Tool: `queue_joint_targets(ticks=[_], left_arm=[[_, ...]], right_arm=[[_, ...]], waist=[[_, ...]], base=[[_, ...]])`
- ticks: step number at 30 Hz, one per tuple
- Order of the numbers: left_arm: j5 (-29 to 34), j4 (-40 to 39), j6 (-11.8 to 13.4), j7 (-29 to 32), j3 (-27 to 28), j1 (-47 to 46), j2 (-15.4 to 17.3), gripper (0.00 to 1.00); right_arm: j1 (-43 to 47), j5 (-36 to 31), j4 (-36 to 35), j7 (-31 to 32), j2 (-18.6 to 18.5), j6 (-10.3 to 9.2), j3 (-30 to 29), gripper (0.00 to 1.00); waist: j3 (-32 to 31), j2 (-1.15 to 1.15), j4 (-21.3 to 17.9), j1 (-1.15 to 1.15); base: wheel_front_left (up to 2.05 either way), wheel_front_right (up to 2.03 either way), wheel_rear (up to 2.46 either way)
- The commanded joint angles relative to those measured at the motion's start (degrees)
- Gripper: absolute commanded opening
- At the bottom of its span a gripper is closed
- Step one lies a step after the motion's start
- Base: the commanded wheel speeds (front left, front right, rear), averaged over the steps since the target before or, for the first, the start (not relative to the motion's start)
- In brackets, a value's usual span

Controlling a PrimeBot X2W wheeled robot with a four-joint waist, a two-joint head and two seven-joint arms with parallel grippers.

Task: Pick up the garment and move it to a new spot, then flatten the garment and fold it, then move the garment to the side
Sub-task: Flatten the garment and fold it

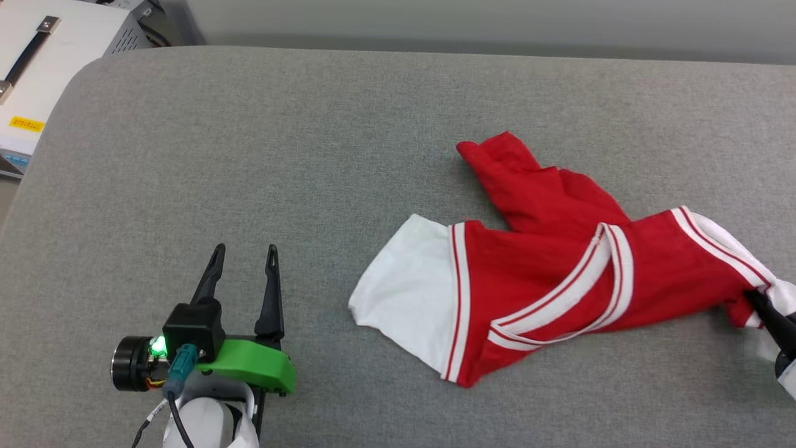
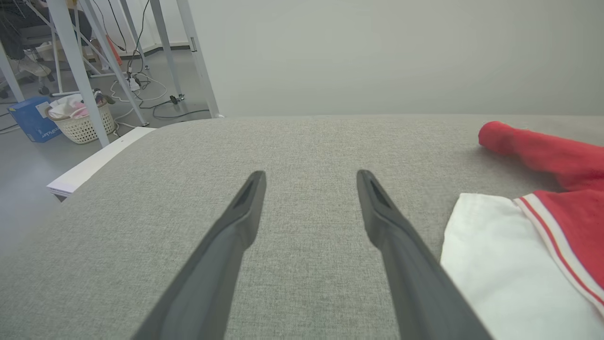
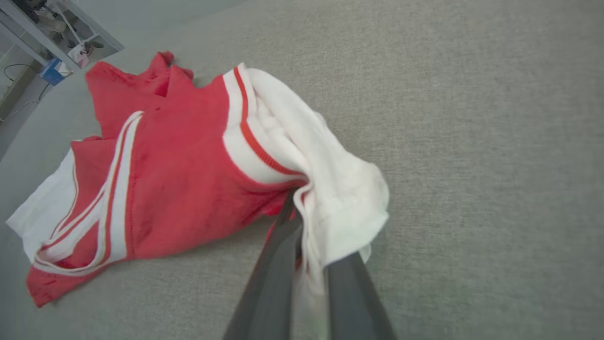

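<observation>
Black and long-fingered, the left claw (image 1: 245, 249) sits nearest, at the lower left of the head view. It is released, with its two fingers spread wide and nothing between them, poised over the bare grey woven-fabric worktop (image 1: 311, 124). In its own wrist view the left claw (image 2: 310, 174) points across the grey fabric toward the far edge.

Just beside it, on its right, lies the flat white sleeve of the red jersey T-shirt (image 1: 547, 267), apart from the fingers. The T-shirt (image 2: 566, 222) has white short sleeves and red-and-white striped trim. It lies crumpled and twisted on the right half of the worktop, with a band of striped trim looping across its middle.

At the right edge of the head view, the right claw (image 1: 755, 298) is clenched on the T-shirt's other sleeve. In its wrist view the right claw (image 3: 297, 212) has bunched white cloth pinched between its fingers, some of it draped over one of them. The rest of the T-shirt (image 3: 179, 174) trails away across the worktop.

Farther off, a red tail of cloth points toward the far edge. Beyond the worktop's rounded far-left corner stands a white metal case with a black handle (image 1: 37, 62). On the floor beyond, among white metal legs (image 2: 80, 71), are a white woven basket (image 2: 82, 125) and a blue box (image 2: 33, 120).
</observation>
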Motion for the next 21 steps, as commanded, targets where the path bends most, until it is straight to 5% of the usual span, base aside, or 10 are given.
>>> queue_joint_targets(ticks=[1, 8, 9, 11, 21], left_arm=[[0.5, 0.2, -0.4, -0.3, 0.1, -0.1, -0.3, 1.00], [1.0, 1.5, -1.1, -0.3, 0.2, -0.2, -0.9, 1.00], [1.0, 1.7, -1.2, -0.3, 0.3, -0.1, -0.9, 1.00], [1.1, 2.1, -1.2, -0.3, 0.4, 0.3, -1.1, 1.00], [1.8, 2.2, -1.5, -0.3, 1.5, 2.8, -1.0, 1.00]], right_arm=[[0.6, 1.3, 2.4, 0.8, 0.6, -0.04, -0.9, 0.00], [-1.3, -0.4, 13.0, 4.4, 2.8, -0.04, 0.0, 0.00], [-1.6, -0.7, 13.6, 4.2, 3.3, -0.04, 0.0, 0.17], [-1.9, -1.5, 15.0, 3.0, 4.1, -0.04, -0.2, 1.00], [-0.2, -11.0, 20.0, -6.9, 5.1, -0.04, -4.7, 1.00]], waist=[[0.2, 0.00, 0.2, 0.00], [-0.2, 0.00, 1.2, 0.00], [-0.5, 0.00, 1.3, 0.00], [-1.2, 0.00, 1.3, 0.00], [-5.9, 0.00, 0.4, 0.00]], base=[[0.00, 0.00, 0.00], [0.00, 0.00, 0.00], [0.00, 0.00, 0.00], [0.00, 0.00, 0.00], [0.00, 0.00, 0.00]])
